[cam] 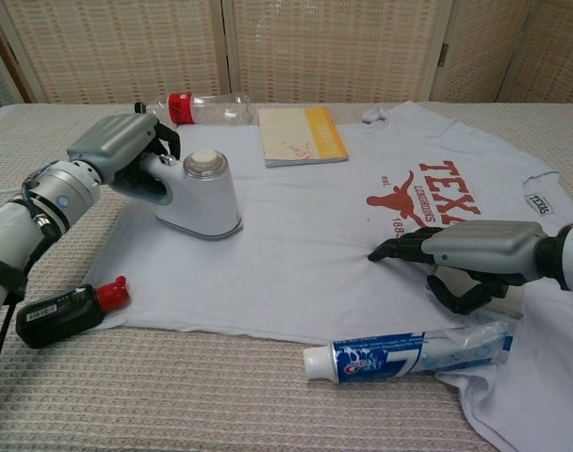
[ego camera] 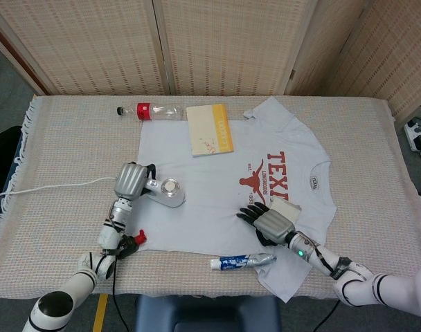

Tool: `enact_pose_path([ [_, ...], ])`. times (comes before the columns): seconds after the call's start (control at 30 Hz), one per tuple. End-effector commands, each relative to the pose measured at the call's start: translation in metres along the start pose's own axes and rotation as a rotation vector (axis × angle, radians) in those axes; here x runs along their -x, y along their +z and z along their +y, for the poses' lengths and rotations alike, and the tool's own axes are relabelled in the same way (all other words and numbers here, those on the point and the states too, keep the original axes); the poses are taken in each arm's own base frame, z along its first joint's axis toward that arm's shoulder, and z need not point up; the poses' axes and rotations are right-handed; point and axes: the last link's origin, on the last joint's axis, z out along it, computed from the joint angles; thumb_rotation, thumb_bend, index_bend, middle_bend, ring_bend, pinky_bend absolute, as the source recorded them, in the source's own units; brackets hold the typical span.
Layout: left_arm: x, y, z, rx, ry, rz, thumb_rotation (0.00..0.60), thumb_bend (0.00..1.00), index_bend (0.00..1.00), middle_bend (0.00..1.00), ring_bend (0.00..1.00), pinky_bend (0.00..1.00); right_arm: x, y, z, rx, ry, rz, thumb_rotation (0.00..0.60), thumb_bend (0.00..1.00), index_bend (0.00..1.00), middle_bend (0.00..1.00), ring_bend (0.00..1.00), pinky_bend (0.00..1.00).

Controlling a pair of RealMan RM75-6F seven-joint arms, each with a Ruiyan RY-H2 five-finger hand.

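Observation:
A pale grey T-shirt with a red longhorn print lies flat on the table. My left hand grips the handle of a small white iron that stands on the shirt's left part. My right hand rests on the shirt near its lower right, fingers stretched toward the print and pressing the cloth, thumb curled beneath.
A toothpaste tube lies by the front edge near my right hand. A black bottle with red cap lies front left. A plastic bottle and a yellow book lie at the back.

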Motion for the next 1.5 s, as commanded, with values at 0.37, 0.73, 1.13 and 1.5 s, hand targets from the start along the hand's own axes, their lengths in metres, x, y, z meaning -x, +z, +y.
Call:
enact_pose_path([
  [0.37, 0.005, -0.017, -0.016, 0.018, 0.03, -0.017, 0.6, 0.34, 0.9, 0.99, 0.84, 0.64, 0.001, 0.001, 0.0, -0.002, 0.001, -0.003, 0.475, 0.89, 0.0, 0.02, 0.0, 0.0],
  [0.73, 0.001, -0.061, -0.054, 0.051, 0.08, -0.016, 0.6, 0.35, 0.9, 0.99, 0.84, 0.64, 0.001, 0.002, -0.006, -0.02, -0.006, 0.001, 0.473, 0.89, 0.0, 0.02, 0.0, 0.0],
  [1.13, -0.028, -0.062, -0.075, -0.007, 0.024, 0.093, 0.6, 0.35, 0.89, 0.99, 0.83, 0.64, -0.004, -0.004, -0.006, -0.022, 0.001, 0.03, 0.474, 0.89, 0.0, 0.02, 0.0, 0.0],
  [1.5, -0.043, -0.057, -0.152, -0.355, 0.033, 0.047, 0.6, 0.34, 0.88, 0.97, 0.81, 0.64, -0.011, -0.017, -0.002, -0.011, 0.003, 0.072, 0.471, 0.89, 0.0, 0.02, 0.0, 0.0],
])
